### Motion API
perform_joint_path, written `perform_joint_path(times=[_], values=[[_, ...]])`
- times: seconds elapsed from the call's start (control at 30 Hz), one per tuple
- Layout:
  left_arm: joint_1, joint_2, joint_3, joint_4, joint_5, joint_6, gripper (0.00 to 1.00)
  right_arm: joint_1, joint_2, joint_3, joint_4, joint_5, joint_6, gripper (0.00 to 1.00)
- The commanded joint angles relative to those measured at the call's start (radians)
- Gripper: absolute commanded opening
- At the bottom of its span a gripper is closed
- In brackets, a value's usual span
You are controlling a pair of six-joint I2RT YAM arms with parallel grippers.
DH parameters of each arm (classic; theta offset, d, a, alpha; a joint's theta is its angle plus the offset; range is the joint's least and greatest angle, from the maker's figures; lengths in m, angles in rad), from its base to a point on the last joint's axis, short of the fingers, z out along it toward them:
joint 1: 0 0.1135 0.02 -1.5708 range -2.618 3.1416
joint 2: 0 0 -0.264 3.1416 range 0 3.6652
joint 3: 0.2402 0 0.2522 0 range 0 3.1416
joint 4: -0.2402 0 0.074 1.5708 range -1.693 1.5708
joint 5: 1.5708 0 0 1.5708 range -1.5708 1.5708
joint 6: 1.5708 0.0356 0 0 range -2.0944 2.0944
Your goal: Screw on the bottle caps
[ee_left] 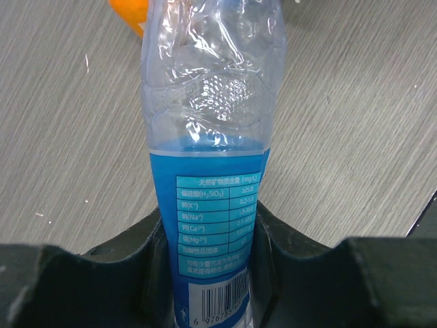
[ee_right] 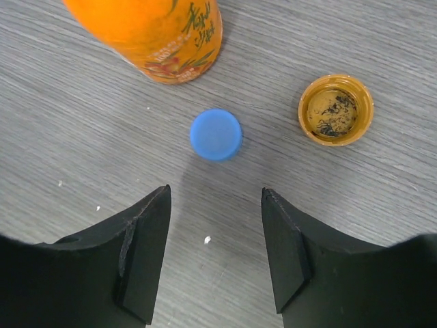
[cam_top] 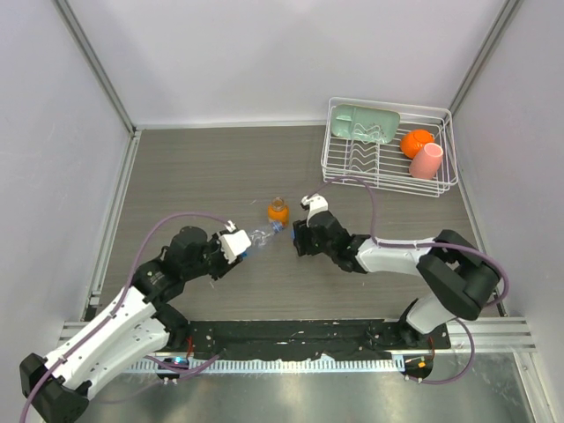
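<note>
The blue cap (ee_right: 216, 134) may be flicked aside if clipped off-centre by the spread right gripper (ee_right: 215, 253), the clear bottle (ee_left: 208, 137) being clamped in the left gripper (ee_left: 208, 273).

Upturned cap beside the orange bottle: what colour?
Amber-orange cap, with dark specks inside; the right wrist view shows it best.

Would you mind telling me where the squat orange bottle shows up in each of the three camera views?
Top external: the orange bottle stands near the centre, below-left of the wire rack.
Left wrist: only an orange sliver at the top edge, behind the clear bottle.
Right wrist: top left, above the blue cap.
Shared landmark: the grey wood-grain table.
</note>
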Motion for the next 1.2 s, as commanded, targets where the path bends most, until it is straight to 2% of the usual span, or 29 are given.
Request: perform_joint_path(times=[0.0, 0.5, 0.77, 1.0, 1.1, 1.17], values=[[0.014, 0.017, 0.077, 0.025, 0.035, -0.082, 0.0, 0.019, 0.057, -0.001, 0.135, 0.071, -0.033, 0.61], [0.057, 0.035, 0.119, 0.017, 0.075, -0.151, 0.0, 0.037, 0.244, 0.022, 0.273, 0.173, -0.059, 0.57], [0.063, 0.029, 0.111, 0.017, 0.07, -0.153, 0.0, 0.043, 0.244, 0.015, 0.271, 0.182, -0.059, 0.41], [0.07, 0.024, 0.114, 0.02, 0.07, -0.157, 0.0, 0.063, 0.194, 0.018, 0.21, 0.19, -0.069, 0.3], [0.073, 0.017, 0.117, 0.026, 0.073, -0.173, 0.0, 0.068, 0.077, 0.044, 0.106, 0.18, -0.061, 0.28], [0.074, 0.014, 0.122, 0.04, 0.086, -0.196, 0.0, 0.068, -0.068, 0.077, -0.004, 0.145, -0.059, 0.27]])
